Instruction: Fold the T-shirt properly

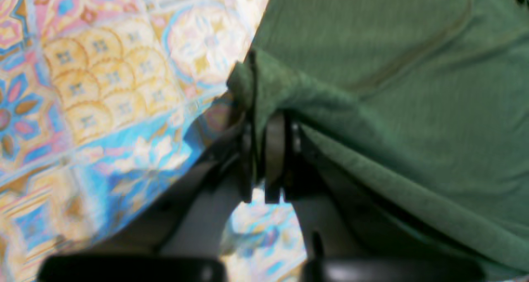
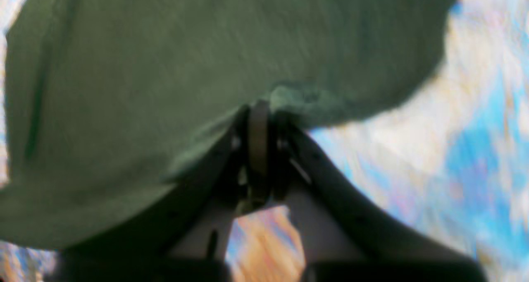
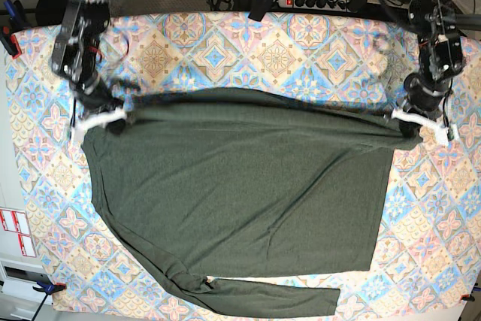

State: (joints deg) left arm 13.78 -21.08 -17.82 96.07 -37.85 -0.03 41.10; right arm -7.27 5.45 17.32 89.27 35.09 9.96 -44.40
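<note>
T-shirt (image 3: 240, 186) spread on the patterned tablecloth (image 3: 225, 43), far edge stretched between both arms, one sleeve lying along the near edge. Left gripper (image 1: 264, 120) clamped on a bunched fold at its corner. Right gripper (image 2: 258, 120) pinched tight on the opposite corner.

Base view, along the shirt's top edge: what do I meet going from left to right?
Right end effector shut on the shirt's corner → T-shirt stretched flat across the patterned tablecloth → left end effector shut on the opposite corner.
</note>
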